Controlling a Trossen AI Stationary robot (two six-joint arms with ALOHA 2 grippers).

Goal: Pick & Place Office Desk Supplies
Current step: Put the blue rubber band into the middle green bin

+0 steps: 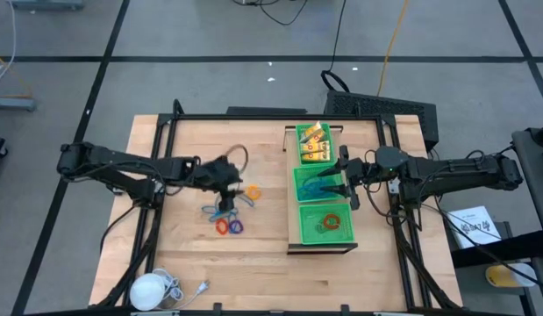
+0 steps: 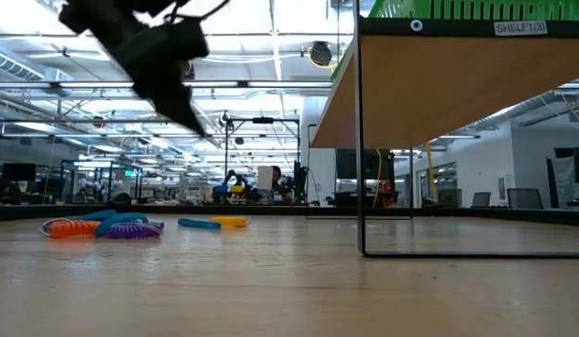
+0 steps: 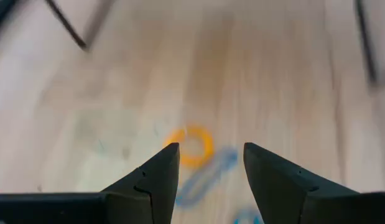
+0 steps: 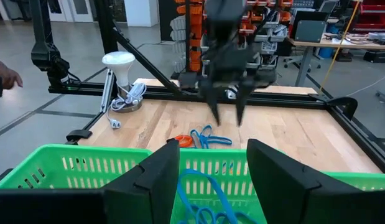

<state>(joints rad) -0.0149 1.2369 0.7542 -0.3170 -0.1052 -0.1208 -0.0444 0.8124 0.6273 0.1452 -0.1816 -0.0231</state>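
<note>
Overhead: left gripper (image 1: 229, 178) parted and empty above loose rings (image 1: 229, 225) on the table (image 1: 262, 237), orange ring (image 1: 253, 191) just beside its tips; right gripper (image 1: 346, 186) parted and empty over the middle tray (image 1: 299, 189) holding blue clips (image 1: 322, 186), yellow packets (image 1: 312, 143) in the far tray, more rings (image 1: 328, 223) in the near one. Left wrist: orange ring (image 3: 191, 146) and blue ring (image 3: 204, 177) below, between spread fingers (image 3: 156, 177). Right wrist: fingers (image 4: 160, 171) apart over blue clips (image 4: 204, 196), nothing held.
</note>
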